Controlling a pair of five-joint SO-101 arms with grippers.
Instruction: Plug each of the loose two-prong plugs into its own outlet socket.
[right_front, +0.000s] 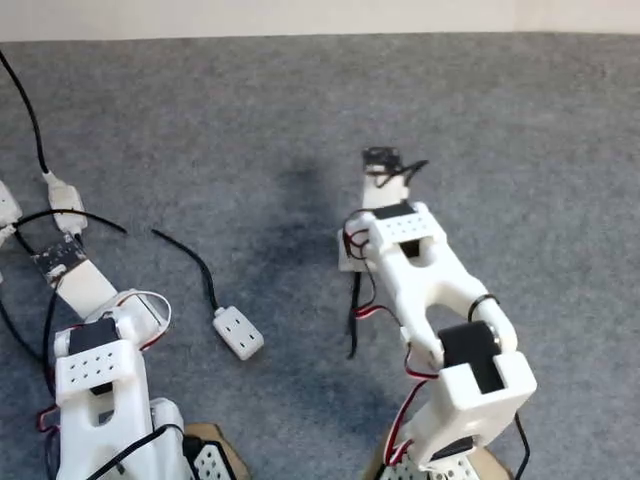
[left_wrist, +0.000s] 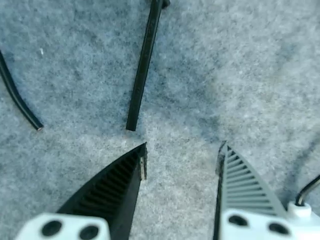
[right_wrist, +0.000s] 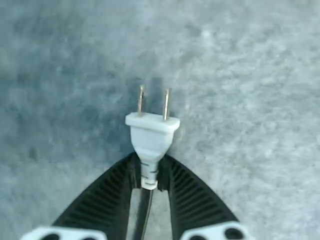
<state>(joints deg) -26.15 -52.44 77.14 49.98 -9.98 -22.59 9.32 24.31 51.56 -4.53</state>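
right hand (right_wrist: 149, 172) is clenching the white plastic two-prong plug (right_wrist: 151, 132) by its neck, leaving prongs free for inserting | plug's waiting well apart from the white rectangular outlet socket (right_front: 238, 332) | left hand (left_wrist: 182, 155) is hanging released, socket's other side

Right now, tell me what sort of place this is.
Probably a robot test bench: a grey carpet-like table cover, an outlet socket on a black cord, and the right gripper shut on a two-prong plug.
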